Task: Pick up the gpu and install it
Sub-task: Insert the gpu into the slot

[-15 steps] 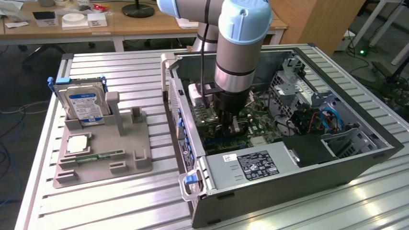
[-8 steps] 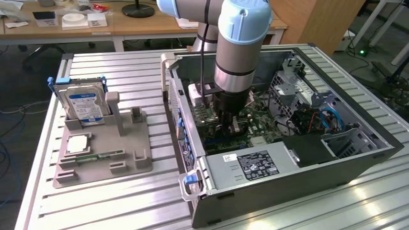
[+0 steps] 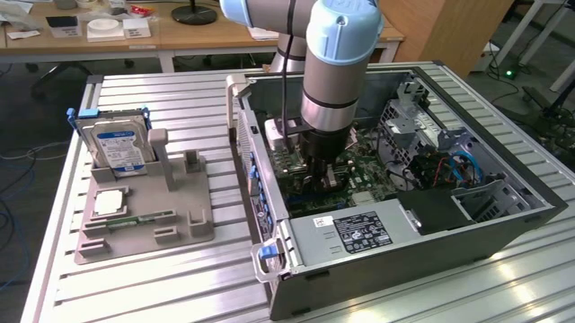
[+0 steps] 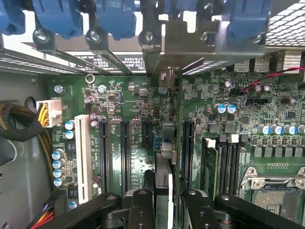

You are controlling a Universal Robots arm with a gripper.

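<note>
Inside the open computer case (image 3: 530, 202), my gripper (image 3: 325, 173) reaches down to the green motherboard (image 3: 368, 176). In the wrist view the gpu (image 4: 167, 138) appears edge-on as a thin dark card between the two black fingers (image 4: 142, 205). The gripper (image 4: 164, 202) is shut on it. The card stands upright over the motherboard (image 4: 138, 95), in line with the black expansion slots (image 4: 125, 152). Its pale metal bracket (image 4: 190, 52) sits at the case's rear slot openings. I cannot tell whether the card is seated in a slot.
Outside the case, on the exterior view's left, a grey holder (image 3: 144, 229) carries a silver hard drive (image 3: 120, 145), a square chip (image 3: 108, 202) and a green memory stick (image 3: 134, 221). The power supply (image 3: 355, 232) fills the case's near end. Blue latches (image 4: 114, 19) line the rear slots.
</note>
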